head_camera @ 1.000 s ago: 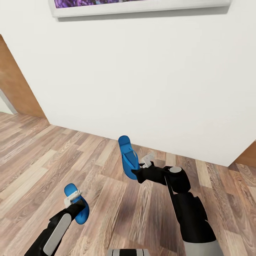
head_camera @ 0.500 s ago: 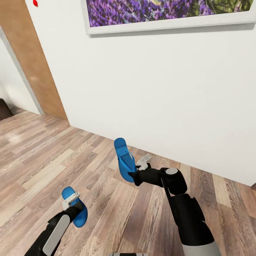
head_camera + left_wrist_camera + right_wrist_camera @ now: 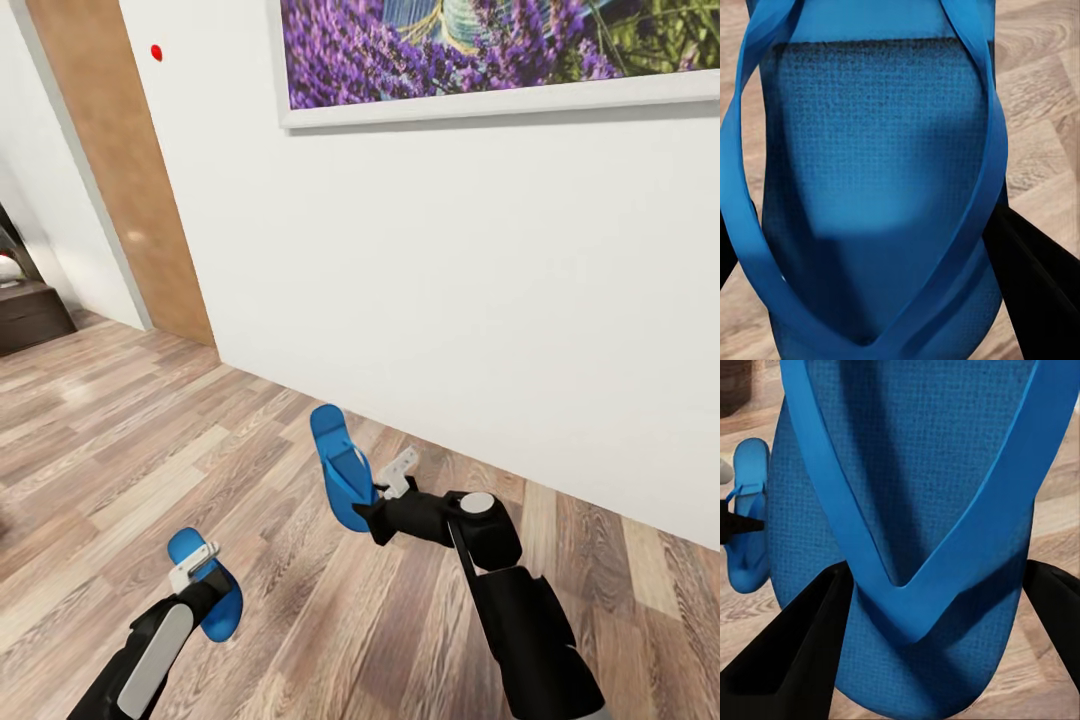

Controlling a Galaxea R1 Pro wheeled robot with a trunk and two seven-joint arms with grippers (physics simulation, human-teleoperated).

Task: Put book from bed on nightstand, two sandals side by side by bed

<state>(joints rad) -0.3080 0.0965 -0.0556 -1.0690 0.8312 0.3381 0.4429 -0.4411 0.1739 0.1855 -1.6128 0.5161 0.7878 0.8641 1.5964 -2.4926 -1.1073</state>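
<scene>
Each arm carries one bright blue sandal above the wood-plank floor. My left gripper (image 3: 203, 580) is shut on a sandal (image 3: 207, 595) at the lower left of the head view; the left wrist view looks close onto its textured sole and straps (image 3: 870, 195). My right gripper (image 3: 375, 505) is shut on the other sandal (image 3: 338, 462), held upright near the middle; the right wrist view has that sandal (image 3: 922, 510) close up, with the left arm's sandal (image 3: 748, 510) small beyond it. The bed and the book are out of view; the nightstand's edge shows at the far left.
A white wall (image 3: 450, 280) stands close ahead, bearing a white-framed purple flower picture (image 3: 480, 50). A brown wooden door panel (image 3: 120, 170) is at the left. Dark low furniture (image 3: 30, 310) shows at the far left edge. Plank floor (image 3: 120, 450) stretches to the left.
The whole view has swung left and tilted up: the picture and door panel have come more fully into sight and dark furniture appears at the left. Both grippers stay shut on their sandals.
</scene>
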